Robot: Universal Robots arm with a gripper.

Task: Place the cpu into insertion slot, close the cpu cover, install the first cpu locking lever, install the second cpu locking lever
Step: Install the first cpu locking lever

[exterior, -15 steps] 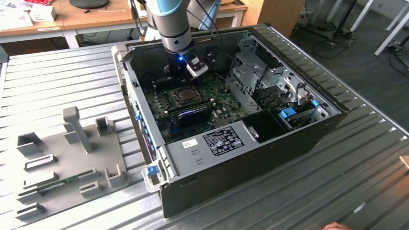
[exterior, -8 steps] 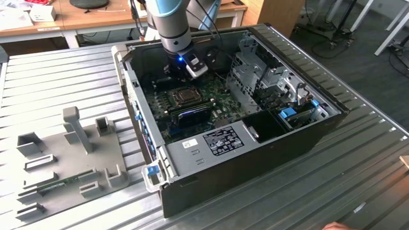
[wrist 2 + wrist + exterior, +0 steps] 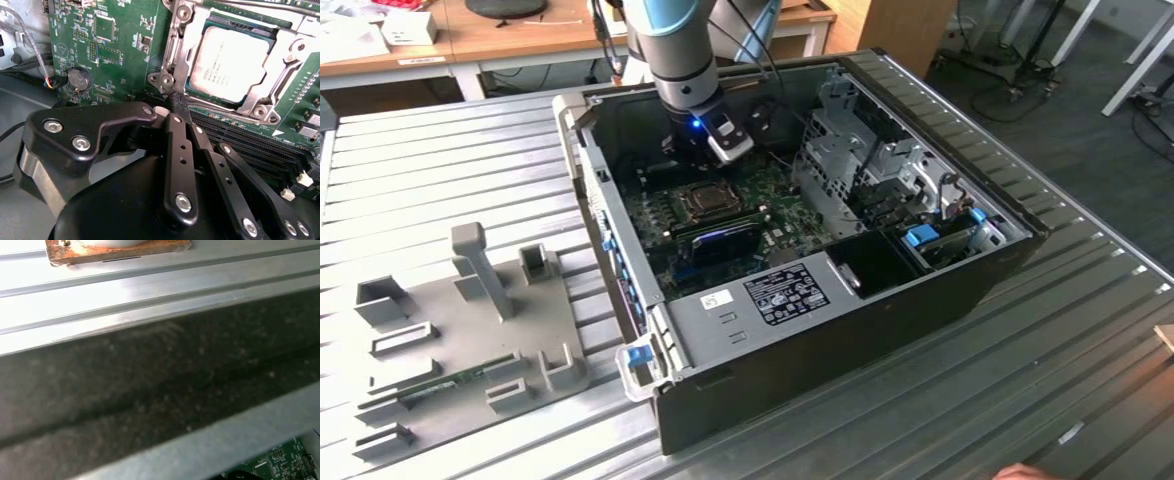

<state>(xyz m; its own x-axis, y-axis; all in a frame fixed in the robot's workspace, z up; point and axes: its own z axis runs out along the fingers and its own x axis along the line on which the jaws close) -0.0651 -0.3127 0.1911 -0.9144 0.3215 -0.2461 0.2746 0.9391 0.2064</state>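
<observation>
The cpu, a silver-grey square chip, lies flat in the insertion slot on the green board. The cpu cover, a silver frame, is down around it with the chip showing through its window. My gripper is shut with nothing between its black fingers, and its tip is at the socket's corner beside a screw post. In the exterior view the gripper hangs inside the open computer case, just beyond the insertion slot.
Long black memory slots run beside the socket, and a coin battery sits further off. The case wall and drive cage close in around the arm. A grey fixture plate lies at the exterior view's left.
</observation>
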